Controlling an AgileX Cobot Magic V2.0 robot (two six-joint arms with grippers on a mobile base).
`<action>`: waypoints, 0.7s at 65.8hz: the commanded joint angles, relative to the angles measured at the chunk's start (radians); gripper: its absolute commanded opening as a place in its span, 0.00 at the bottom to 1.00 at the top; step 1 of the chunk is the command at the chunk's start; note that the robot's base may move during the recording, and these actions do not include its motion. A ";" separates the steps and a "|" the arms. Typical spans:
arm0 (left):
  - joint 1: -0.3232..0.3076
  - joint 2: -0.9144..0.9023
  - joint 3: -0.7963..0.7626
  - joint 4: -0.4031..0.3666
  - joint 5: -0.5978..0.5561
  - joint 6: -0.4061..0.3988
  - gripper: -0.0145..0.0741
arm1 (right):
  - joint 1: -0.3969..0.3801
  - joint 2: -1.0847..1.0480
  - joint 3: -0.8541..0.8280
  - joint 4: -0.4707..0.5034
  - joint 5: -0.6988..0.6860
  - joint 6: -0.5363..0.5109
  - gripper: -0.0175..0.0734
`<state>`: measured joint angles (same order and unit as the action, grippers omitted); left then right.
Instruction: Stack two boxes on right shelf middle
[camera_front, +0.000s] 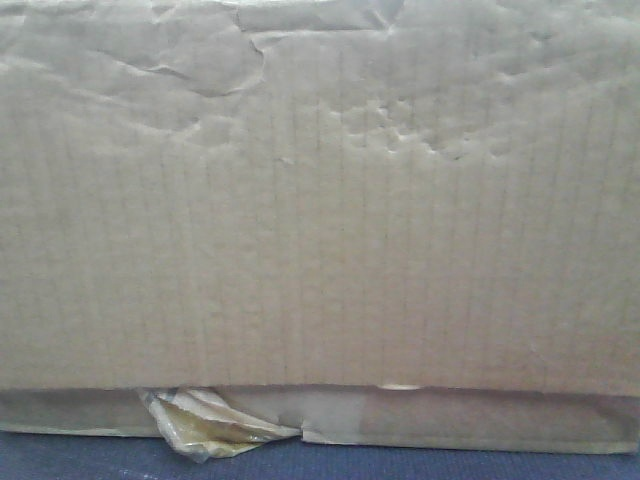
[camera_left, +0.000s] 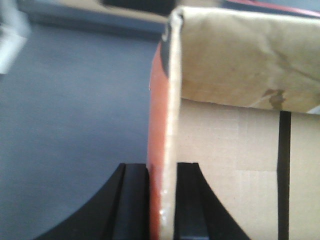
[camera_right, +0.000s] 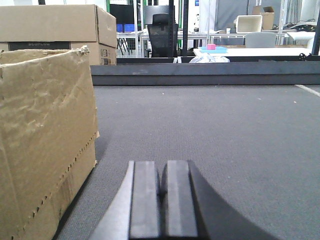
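Across the front-facing view, a creased cardboard box (camera_front: 320, 200) fills nearly the whole frame. It rests on a dark grey felt surface (camera_front: 80, 455), with a clear-taped band (camera_front: 480, 415) and a crumpled yellowish tape scrap (camera_front: 205, 425) along its lower edge.

At the left wrist, the left gripper (camera_left: 161, 175) is clamped on an upright box wall (camera_left: 172, 100), one black finger (camera_left: 132, 200) on each side. The wall's left face (camera_left: 156, 150) is orange-red.

At the right wrist, the right gripper (camera_right: 163, 172) has its fingers pressed together on nothing, low over the felt. It is near a dented perforated box (camera_right: 45, 140) but apart from it.

Step judged: raising a box by one wall. A thin wall pinched at a single point may well bend or tear. A slow, level lift would help, with the right gripper brought to support the far side first. The shelf appears in no view, so the approach cannot be planned from here.

Only the left wrist view shows the grip. Only the right wrist view shows open felt and a printed carton (camera_right: 55, 25) behind. The front view is blocked by cardboard and shows neither gripper. Whether all three views show one box cannot be told.
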<state>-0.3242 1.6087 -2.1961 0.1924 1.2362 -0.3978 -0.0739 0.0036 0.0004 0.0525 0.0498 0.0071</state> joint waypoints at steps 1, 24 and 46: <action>-0.096 0.018 0.043 0.043 -0.015 -0.065 0.04 | -0.003 -0.004 0.000 0.003 -0.014 -0.007 0.01; -0.181 0.026 0.377 0.024 -0.015 -0.177 0.04 | -0.003 -0.004 0.000 0.003 -0.014 -0.007 0.01; -0.181 0.031 0.550 -0.038 -0.052 -0.182 0.04 | -0.003 -0.004 0.000 0.003 -0.014 -0.007 0.01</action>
<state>-0.4999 1.6476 -1.6618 0.1677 1.2233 -0.5673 -0.0739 0.0036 0.0004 0.0525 0.0498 0.0071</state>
